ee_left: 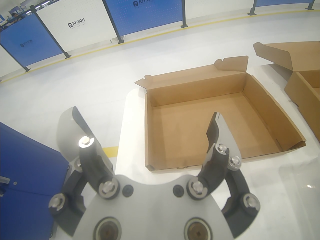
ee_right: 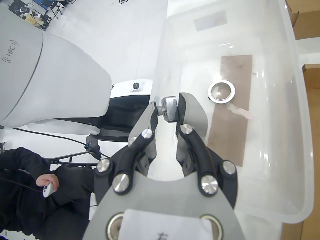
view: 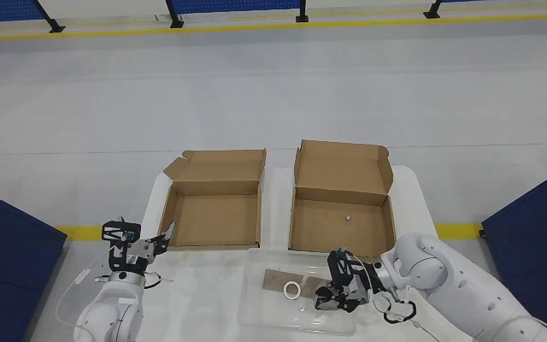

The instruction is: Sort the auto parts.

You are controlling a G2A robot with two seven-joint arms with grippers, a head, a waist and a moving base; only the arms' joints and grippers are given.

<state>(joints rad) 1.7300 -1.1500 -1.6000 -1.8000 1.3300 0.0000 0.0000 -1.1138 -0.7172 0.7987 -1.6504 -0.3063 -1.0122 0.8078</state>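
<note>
Pale grey floor (view: 256, 85) all around me. A yellow line (view: 256, 26) crosses it. Blue and white partitions (ee_left: 140, 13) stand beyond.

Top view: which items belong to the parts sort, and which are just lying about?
Job: clear bin; ring in it; metal stud in the right hand; left box; right box with a small part.
Lying about: brown strip by the ring; blue panels off to the sides.

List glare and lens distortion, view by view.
Top view: even light. Left wrist view: wide lens bows the yellow floor line. Right wrist view: highlights on the clear bin, the metal ring and the metal stud in the right end effector.
</note>
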